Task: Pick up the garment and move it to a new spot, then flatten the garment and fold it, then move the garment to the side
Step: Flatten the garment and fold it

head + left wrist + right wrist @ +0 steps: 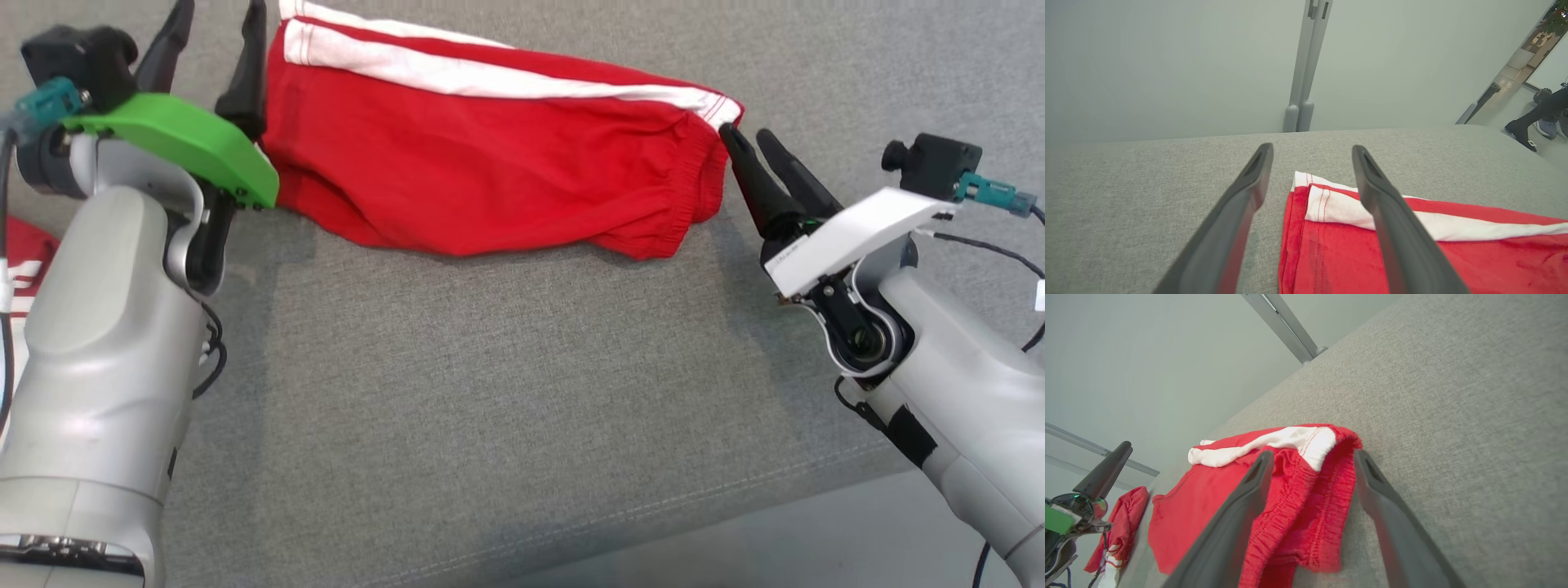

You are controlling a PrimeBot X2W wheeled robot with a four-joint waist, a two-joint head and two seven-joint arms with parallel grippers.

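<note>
text: none legible | white wrist cover [857,233]: small marking, unreadable

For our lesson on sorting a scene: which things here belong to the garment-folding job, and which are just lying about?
Job: red shorts, left gripper, right gripper, grey cushion under the shorts.
Lying about: second red garment at the robot's left, a person's legs beyond the cushion.

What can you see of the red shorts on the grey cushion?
The red shorts look like soft knit fabric, with a white side stripe stitched in red and a gathered elastic waistband. They lie fairly flat but wrinkled on the grey cushion. The right gripper, open, straddles the waistband end; the left gripper hangs open over the leg-hem end.
</note>
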